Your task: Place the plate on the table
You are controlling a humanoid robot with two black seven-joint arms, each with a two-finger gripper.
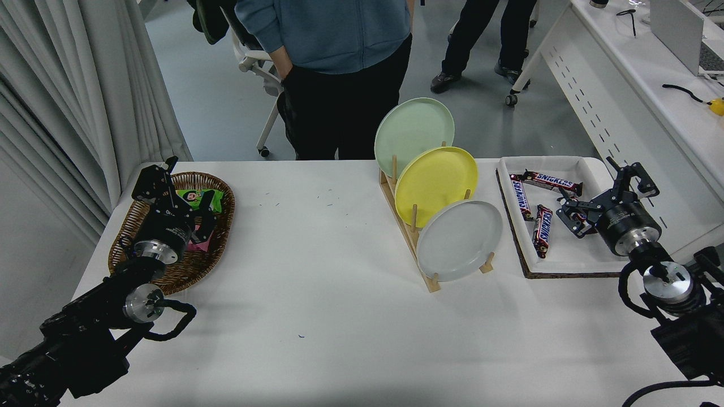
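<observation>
1. Head view, the task's thing: the plate (459,240) stands on edge in the nearest slot of a wooden rack (408,226), leaning back against the pegs. Its lower rim sits in the rack base, and its face is turned toward the near right. The yellow plate (436,183) stands in the slot behind it, and the pale green plate (414,135) behind that.

2. Head view, the working arm: the right gripper (606,189) hangs over the white tray (565,261) of chocolate bars (541,222), to the right of the rack and well apart from the plate. Its fingers are spread wide and hold nothing.

3. Head view, the other arm: the left gripper (182,189) is parked over the wicker basket (192,265) at the left edge of the table (317,294). I cannot tell how far its fingers are parted.

4. Handling, as a judgement: the plate looks rigid, fairly light, and smooth enough to slip in a loose pinch. It may chip or crack if dropped.

5. Where to take hold, as a judgement: the exposed upper right rim is the free edge, clear of both pegs and the yellow plate. A firm pinch across the rim there should allow a lift up and out of the slot.

6. There is bare table in front of the rack for setting it down.
</observation>
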